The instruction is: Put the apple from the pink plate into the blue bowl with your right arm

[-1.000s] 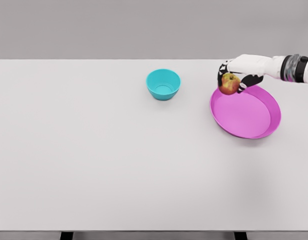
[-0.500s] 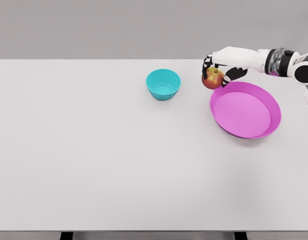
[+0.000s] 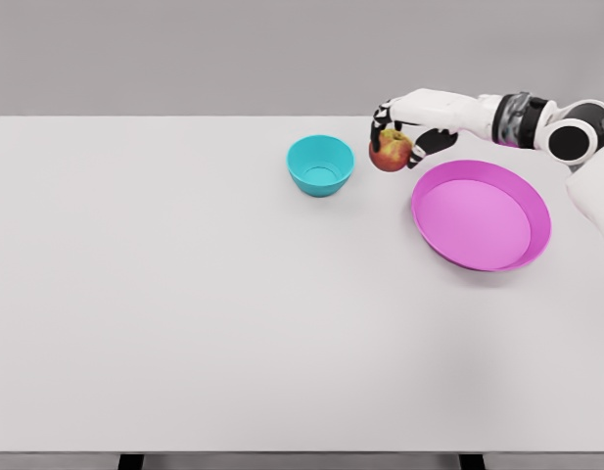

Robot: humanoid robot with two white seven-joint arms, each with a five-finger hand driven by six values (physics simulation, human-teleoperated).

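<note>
A wide white table point(image 3: 233, 323) fills most of the view, with a grey wall behind it. On its right side lies the pink plate point(image 3: 536, 211), a shallow round dish with a raised rim, its inside bare. The right arm point(image 3: 522, 119) reaches in from the right edge across the far part of the table, above the plate's far rim. Left of the plate, toward the far middle of the table, stands the blue bowl point(image 3: 320, 164), upright, with nothing visible inside. The right hand point(image 3: 411, 125) is between plate and bowl, its fingers clamped around the apple point(image 3: 390, 154). The apple, red and yellow, hangs under the hand above the bare table, just left of the plate's rim and near the bowl's right side, touching neither.
</note>
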